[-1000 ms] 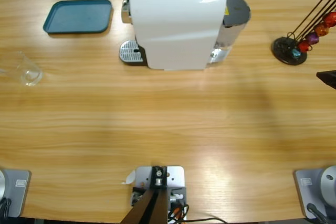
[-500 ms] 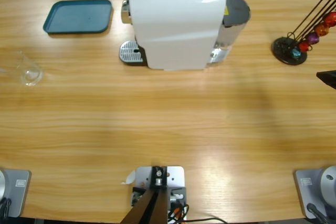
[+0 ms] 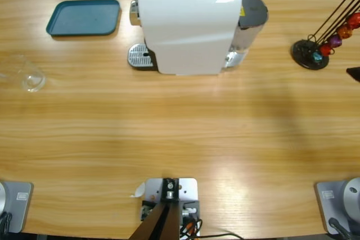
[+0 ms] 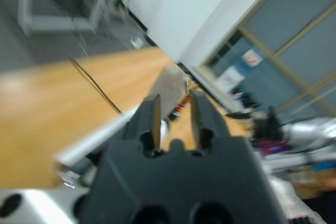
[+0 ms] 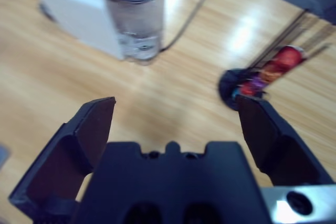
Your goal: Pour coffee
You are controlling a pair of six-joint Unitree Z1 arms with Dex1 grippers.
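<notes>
**Machine lid up, tumbler alone at the table's left edge**

While both arms stay almost wholly outside the high view, a white capsule coffee machine [image 3: 188,26] stands at the far middle of the long wooden table [image 3: 180,133], its top lid raised so the dark slot beneath shows. Its round perforated drip tray [image 3: 140,56] juts out at the lower left of the body, with nothing on it, and a grey-lidded clear water tank [image 3: 250,18] sits against the machine's right side. A teal tray [image 3: 84,17] lies flat just left of the machine, near the far edge. The clear glass tumbler [image 3: 27,74] stands upright close to the table's left edge, well apart from the drip tray and from both grippers; whether coffee lies in it cannot be told from this view. At the far right, a black capsule rack [image 3: 315,49] with thin rods carries shiny red, orange and purple capsules.

Tilted up toward the room, the left gripper [image 4: 173,116] grips nothing, its jaws drawn close with only a narrow gap between them. The right gripper [image 5: 176,119] hangs over bare wood with its jaws spread wide and nothing between them; beyond them lie the water tank and the capsule rack. A dark sliver at the high view's right edge may be that gripper.
</notes>
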